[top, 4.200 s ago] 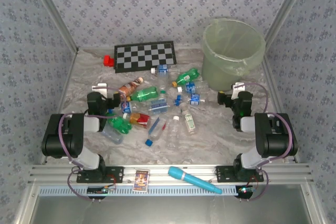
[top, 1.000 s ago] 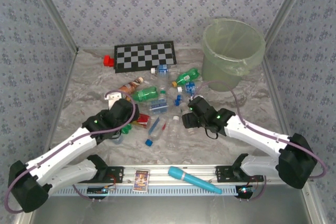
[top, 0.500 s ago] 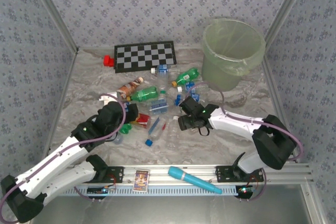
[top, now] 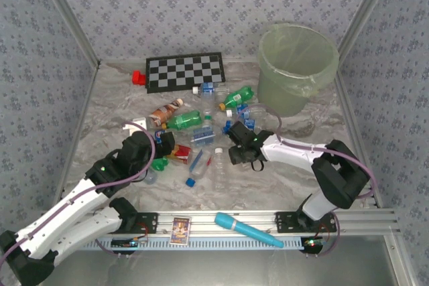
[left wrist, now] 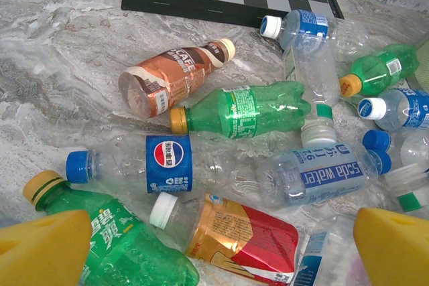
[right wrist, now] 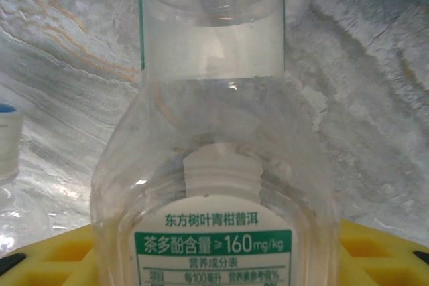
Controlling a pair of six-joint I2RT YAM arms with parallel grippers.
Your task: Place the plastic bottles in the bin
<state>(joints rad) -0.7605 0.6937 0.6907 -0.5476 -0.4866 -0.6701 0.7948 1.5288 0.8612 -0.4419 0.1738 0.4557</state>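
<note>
The plastic bottles (top: 186, 120) lie scattered on the bench (top: 114, 98), left of the bin (top: 288, 92); none appears inside it. My right pincer (right wrist: 214, 252) straddles a clear bottle (right wrist: 214, 165), set low so the pads can take its body. That pincer is now closing. My left pincer (left wrist: 214, 246) hangs released, spread wide above a green bottle (left wrist: 134, 252) farther left of the bin. The right wrist view gives the capless neck and green-white label; the overhead view gives the path to the bin.

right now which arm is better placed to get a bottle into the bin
Right. The right claw has a clear green-labelled bottle between its fingers and is on the bin's side. The left claw hangs open over the pile, holding nothing.
</note>
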